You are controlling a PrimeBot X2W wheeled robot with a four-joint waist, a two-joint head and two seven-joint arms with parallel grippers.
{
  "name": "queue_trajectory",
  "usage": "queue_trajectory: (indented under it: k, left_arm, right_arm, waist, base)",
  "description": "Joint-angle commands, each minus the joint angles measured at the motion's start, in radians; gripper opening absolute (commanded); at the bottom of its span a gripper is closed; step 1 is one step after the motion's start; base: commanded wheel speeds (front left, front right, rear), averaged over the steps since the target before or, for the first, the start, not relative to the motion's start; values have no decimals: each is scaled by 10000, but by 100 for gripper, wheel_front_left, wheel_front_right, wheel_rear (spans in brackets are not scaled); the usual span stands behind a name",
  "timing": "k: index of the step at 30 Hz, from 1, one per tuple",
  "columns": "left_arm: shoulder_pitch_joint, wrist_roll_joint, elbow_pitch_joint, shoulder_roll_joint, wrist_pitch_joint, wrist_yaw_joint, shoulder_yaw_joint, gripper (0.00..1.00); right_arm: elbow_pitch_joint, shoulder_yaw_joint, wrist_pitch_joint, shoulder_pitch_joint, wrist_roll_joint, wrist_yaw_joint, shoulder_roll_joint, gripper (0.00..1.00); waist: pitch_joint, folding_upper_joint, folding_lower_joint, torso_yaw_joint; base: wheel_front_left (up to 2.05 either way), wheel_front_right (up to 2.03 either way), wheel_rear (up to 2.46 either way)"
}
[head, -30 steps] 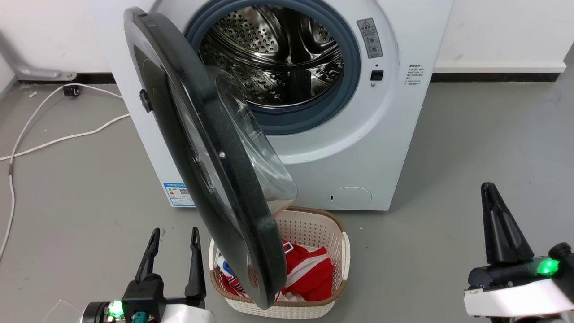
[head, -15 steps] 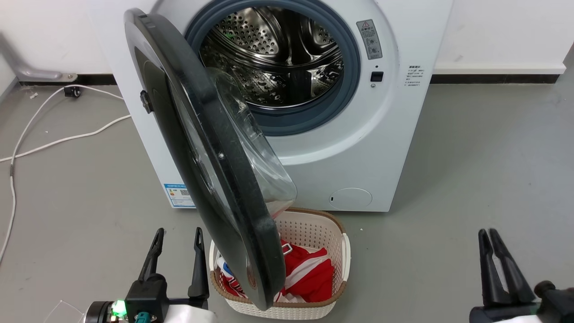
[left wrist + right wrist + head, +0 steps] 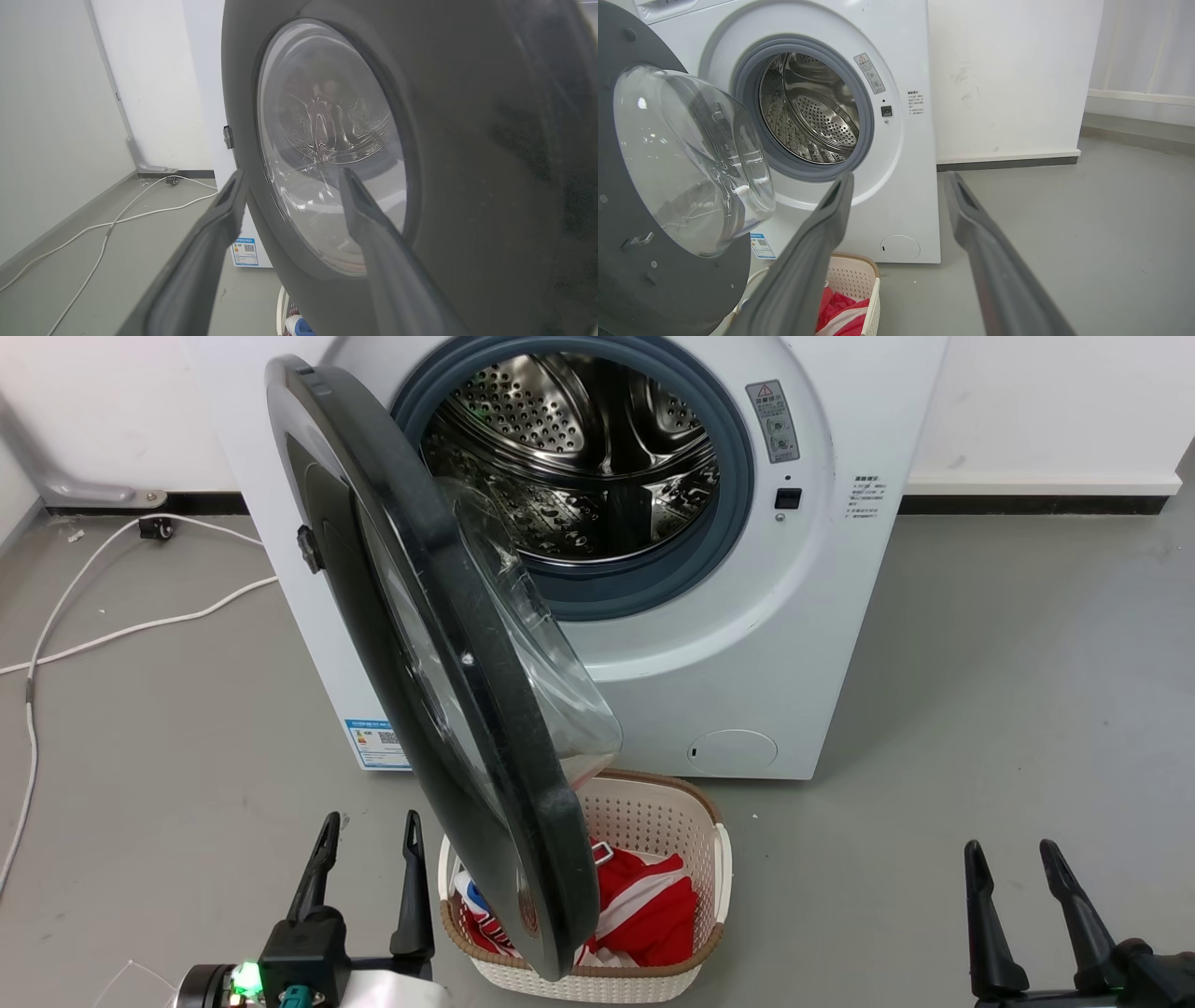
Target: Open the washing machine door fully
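even bright indoor light, sharp frames, wide-angle wrist distortion

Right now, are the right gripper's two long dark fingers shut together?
No: in the head view the right gripper has its fingers spread apart, with grey floor showing between them.

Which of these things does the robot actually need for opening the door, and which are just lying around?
For the job:
glossy black round washing machine door with a clear glass bowl
white boxy washing machine
open left gripper beside the door

Just lying about:
white plastic laundry basket
red clothes in it
loose white cable
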Motion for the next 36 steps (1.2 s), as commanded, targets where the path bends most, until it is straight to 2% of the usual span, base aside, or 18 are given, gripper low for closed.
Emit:
queue_trajectory:
  k: [1,11,12,13,14,24,31,36]
  left_arm:
    - [61,-21,19,-11,-28,32,27,100]
    - [68,-187,87,-11,-28,69,29,100]
    - [52,-204,50,-11,-28,95,44,37]
    - [45,-212,33,-11,-28,113,56,5]
    - [52,-238,39,-12,-28,115,56,0]
    - [-377,-440,-421,-9,-27,7,579,0]
    - [-1232,-221,-1804,-6,-26,-265,1168,0]
    - [-1774,28,-2936,-7,-26,-492,868,0]
  right_arm:
    - [18,-3,-19,128,22,-3,36,100]
    - [76,-37,-19,76,-114,-3,38,100]
    - [80,-40,-19,77,-121,-3,38,100]
    - [82,-41,-19,74,-121,-3,38,100]
    - [88,-47,-19,73,-117,-3,38,100]
    - [86,-20,-19,55,-125,-3,37,100]
    - [55,-39,-18,-24,-135,-3,37,100]
    - [101,14,-19,-46,-105,-3,36,100]
  waist:
    - [3,0,0,1]
    - [1,0,0,25]
    - [1,0,0,30]
    - [0,0,0,35]
    - [-3,0,0,39]
    - [-20,0,0,81]
    - [25,0,0,107]
    - [49,0,0,68]
  base:
    - [0,0,0]
    - [0,0,0]
    - [0,0,0]
    - [0,0,0]
    - [0,0,0]
    - [0,0,0]
    - [0,0,0]
    - [0,0,0]
